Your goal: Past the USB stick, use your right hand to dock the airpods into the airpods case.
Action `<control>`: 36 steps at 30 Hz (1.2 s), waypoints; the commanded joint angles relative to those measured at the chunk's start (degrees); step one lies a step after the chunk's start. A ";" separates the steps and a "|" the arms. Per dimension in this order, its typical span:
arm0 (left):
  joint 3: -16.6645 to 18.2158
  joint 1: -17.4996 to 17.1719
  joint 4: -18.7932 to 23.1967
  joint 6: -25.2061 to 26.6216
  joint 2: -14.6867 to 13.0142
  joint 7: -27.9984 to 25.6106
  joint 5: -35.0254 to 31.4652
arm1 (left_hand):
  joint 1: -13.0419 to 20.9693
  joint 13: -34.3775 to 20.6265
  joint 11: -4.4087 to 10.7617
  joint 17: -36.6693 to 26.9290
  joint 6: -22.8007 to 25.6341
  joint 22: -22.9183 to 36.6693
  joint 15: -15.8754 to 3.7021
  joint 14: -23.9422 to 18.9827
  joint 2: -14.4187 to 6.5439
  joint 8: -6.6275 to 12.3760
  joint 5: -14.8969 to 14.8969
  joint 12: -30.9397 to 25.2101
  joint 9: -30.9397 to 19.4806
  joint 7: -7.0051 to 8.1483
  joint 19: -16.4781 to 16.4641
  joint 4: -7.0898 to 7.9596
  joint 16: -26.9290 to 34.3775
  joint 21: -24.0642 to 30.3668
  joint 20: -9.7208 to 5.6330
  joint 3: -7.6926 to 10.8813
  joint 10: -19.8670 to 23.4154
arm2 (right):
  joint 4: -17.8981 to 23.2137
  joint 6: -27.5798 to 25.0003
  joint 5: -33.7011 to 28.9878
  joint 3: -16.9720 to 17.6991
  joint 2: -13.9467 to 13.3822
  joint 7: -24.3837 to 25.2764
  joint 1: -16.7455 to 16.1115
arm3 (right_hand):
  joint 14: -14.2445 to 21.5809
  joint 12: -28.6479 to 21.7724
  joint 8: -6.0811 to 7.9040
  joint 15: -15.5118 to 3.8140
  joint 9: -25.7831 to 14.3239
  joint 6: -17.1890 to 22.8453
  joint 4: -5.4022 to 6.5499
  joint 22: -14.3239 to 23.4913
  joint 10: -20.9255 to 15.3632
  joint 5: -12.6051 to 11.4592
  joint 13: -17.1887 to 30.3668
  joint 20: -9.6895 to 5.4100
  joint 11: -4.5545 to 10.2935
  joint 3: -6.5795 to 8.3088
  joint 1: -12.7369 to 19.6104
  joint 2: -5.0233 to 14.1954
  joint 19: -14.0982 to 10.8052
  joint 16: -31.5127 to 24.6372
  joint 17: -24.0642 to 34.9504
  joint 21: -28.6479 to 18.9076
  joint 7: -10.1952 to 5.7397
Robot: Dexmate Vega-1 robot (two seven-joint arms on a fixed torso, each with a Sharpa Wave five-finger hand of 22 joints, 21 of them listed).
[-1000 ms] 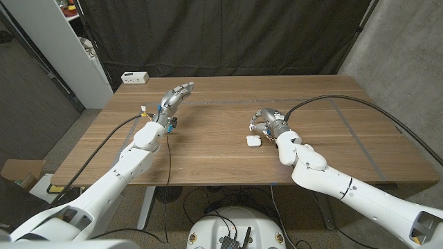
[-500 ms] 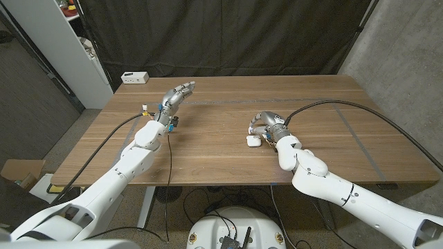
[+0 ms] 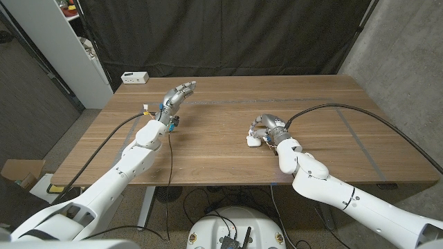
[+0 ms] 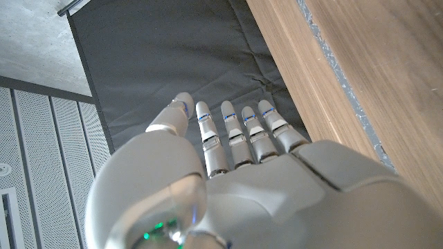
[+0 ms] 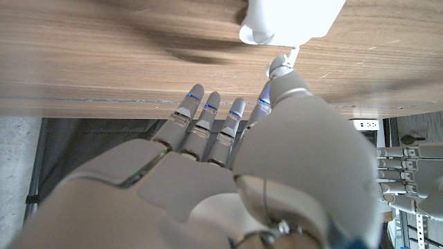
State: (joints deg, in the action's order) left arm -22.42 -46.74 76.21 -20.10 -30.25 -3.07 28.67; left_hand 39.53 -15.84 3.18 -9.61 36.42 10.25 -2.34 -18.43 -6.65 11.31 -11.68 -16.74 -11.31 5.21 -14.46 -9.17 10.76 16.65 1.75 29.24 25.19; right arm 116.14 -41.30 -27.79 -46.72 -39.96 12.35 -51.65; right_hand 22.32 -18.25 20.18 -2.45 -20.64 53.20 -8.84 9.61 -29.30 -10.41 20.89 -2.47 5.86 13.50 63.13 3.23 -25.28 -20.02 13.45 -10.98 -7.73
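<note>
Black curtain backs the table (image 3: 208,149); right hand (image 3: 266,128) pinches an airpod (image 5: 291,52) over the case (image 3: 252,140); left hand (image 3: 175,98) spread, empty.

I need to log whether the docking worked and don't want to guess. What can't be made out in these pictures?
- Airpods case: small in the head view, cut off by the edge in the right wrist view; open or closed is unclear.
- Airpods: whether the right hand pinches one is unclear; its fingers cover that spot.
- USB stick: too small to pick out.
</note>
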 commanded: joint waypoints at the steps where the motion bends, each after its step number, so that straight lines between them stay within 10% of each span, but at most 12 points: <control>1: -0.30 0.77 -1.18 0.05 0.45 0.66 0.37 | 0.07 -0.26 -0.15 -0.15 0.24 0.24 -3.94 -0.35 -0.25 0.03 -0.47 0.13 -0.29 0.23 -0.44 -0.02 -0.27 -0.21 -0.10 -0.11 0.40 | -0.22 -0.46 0.82 -0.07 0.51 0.50 -0.67 | -0.29 -0.28 0.34 -9.97 -0.23 0.42 -0.02 -0.01 -0.09 -0.16 0.30 -1.80 0.24 -0.24 0.62 0.16 0.25 0.21 0.22 0.35 0.12; 36: -1.66 4.21 -4.81 0.26 2.21 1.71 -0.04 | 0.04 -0.36 -0.12 -0.15 0.22 0.27 -3.96 -0.31 -0.24 -0.01 -0.48 0.28 -0.29 0.13 -0.56 -0.04 -0.30 -0.75 -0.19 -0.11 0.49 | 1.05 -1.51 4.26 0.50 -0.66 0.59 -1.32 | -0.35 -0.57 0.19 -10.07 -0.21 0.65 0.13 -0.01 -0.10 -0.16 1.40 -1.70 0.80 -0.88 1.11 0.53 0.92 0.26 0.36 0.32 -0.16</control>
State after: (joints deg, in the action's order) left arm -23.79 -43.21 72.06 -20.01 -28.36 -1.59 28.82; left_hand 39.53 -16.11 3.18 -9.62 36.42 10.26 -2.35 -18.42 -6.65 11.31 -11.68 -16.52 -11.31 5.21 -14.57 -9.17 10.76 16.21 1.63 29.24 25.18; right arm 117.14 -42.70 -24.40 -46.14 -40.76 12.49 -52.80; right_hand 22.32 -18.46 20.08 -2.45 -20.62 53.36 -8.60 9.61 -29.33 -10.41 21.95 -2.47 6.17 12.93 63.66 3.76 -24.67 -20.02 13.73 -10.99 -7.90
